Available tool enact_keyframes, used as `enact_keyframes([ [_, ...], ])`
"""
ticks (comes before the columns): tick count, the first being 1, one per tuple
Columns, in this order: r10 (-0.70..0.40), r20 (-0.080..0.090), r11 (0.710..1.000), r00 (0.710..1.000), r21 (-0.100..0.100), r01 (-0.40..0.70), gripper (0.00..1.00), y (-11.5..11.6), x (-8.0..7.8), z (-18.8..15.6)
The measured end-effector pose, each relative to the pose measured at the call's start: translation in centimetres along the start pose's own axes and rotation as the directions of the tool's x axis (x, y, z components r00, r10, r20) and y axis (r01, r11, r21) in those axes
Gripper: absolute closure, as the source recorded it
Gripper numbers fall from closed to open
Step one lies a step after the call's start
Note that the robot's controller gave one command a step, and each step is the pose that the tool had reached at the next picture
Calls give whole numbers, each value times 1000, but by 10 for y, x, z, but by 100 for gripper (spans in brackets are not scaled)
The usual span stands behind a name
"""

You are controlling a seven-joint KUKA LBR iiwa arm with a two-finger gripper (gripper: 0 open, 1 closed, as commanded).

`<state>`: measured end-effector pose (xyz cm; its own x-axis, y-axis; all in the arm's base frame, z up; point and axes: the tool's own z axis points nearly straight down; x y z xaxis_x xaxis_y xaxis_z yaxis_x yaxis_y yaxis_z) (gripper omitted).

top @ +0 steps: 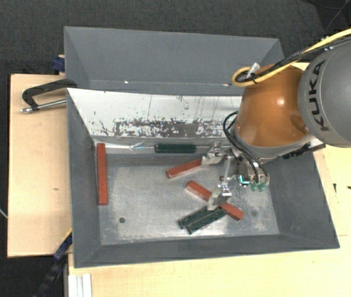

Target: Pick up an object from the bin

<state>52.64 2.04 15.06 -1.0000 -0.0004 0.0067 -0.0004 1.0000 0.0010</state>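
Note:
My gripper (217, 178) hangs low over the right middle of the bin, open, with nothing between its fingers. One fingertip (212, 158) is by the right end of a red-brown block (183, 168). The other fingertip (220, 198) is above the spot where a second red-brown block (197, 189) and two dark green blocks meet. Whether the fingertips touch any of them I cannot tell.
A long red-brown bar (102, 173) lies along the left wall. A dark green bar (175, 148) lies against the back wall. The arm's orange cover and cables hang above the bin's right side. Bare floor lies between the left bar and the blocks.

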Motion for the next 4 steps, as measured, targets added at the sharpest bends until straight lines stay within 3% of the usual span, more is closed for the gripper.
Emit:
enact_keyframes([
  [1,1,8,1000,1000,0,-1,0,0,-2,-4],
  [2,-82,30,997,996,1,82,100,2,13,64],
  [4,-83,23,997,996,-1,83,100,3,14,59],
])
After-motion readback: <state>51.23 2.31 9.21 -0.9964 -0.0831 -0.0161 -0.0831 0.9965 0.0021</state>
